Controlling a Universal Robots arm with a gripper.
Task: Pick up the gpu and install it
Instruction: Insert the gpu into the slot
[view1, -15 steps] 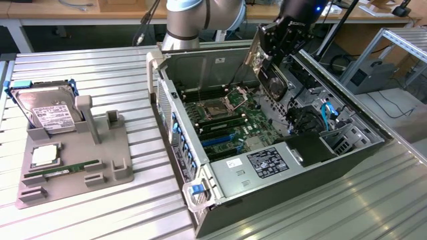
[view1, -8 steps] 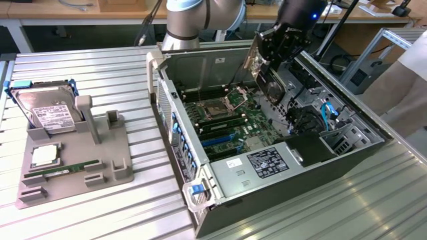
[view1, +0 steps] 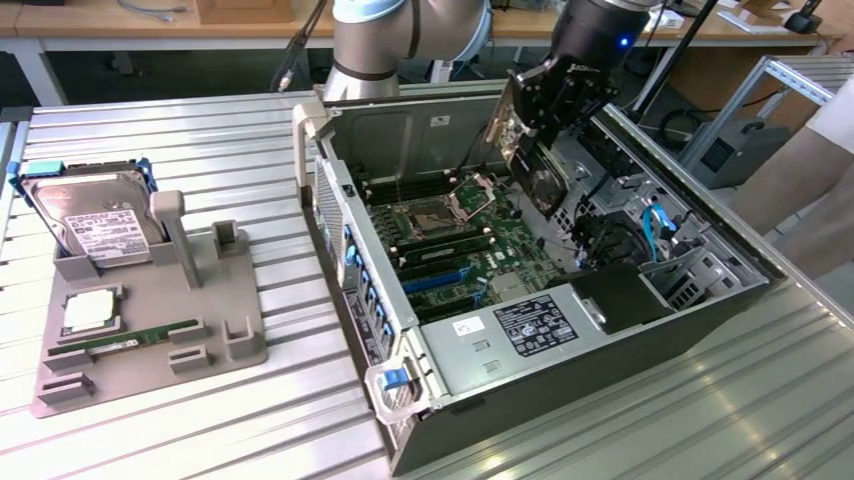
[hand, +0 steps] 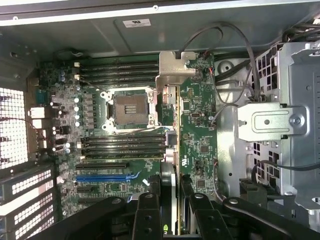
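My gripper (view1: 550, 120) is shut on the gpu (view1: 545, 185), a thin dark card with a silver end bracket (view1: 505, 125). It hangs on edge above the open computer case (view1: 400, 420), over the motherboard (view1: 454, 240) and clear of it. In the wrist view the gpu (hand: 176, 150) appears edge-on between my black fingers (hand: 149, 215), with its bracket (hand: 172, 70) at the far end. The card hangs beside the CPU socket (hand: 130, 107) and memory slots (hand: 122, 145). A blue expansion slot (hand: 107, 177) lies on the board off to one side of the card.
On the exterior view's left a grey holder (view1: 227, 340) carries a silver hard drive (view1: 94, 225), a square chip (view1: 87, 312) and a green memory stick (view1: 127, 340). Drive cages and cables (view1: 667, 240) fill the case's right side. A person's sleeve (view1: 821, 180) is at the right edge.
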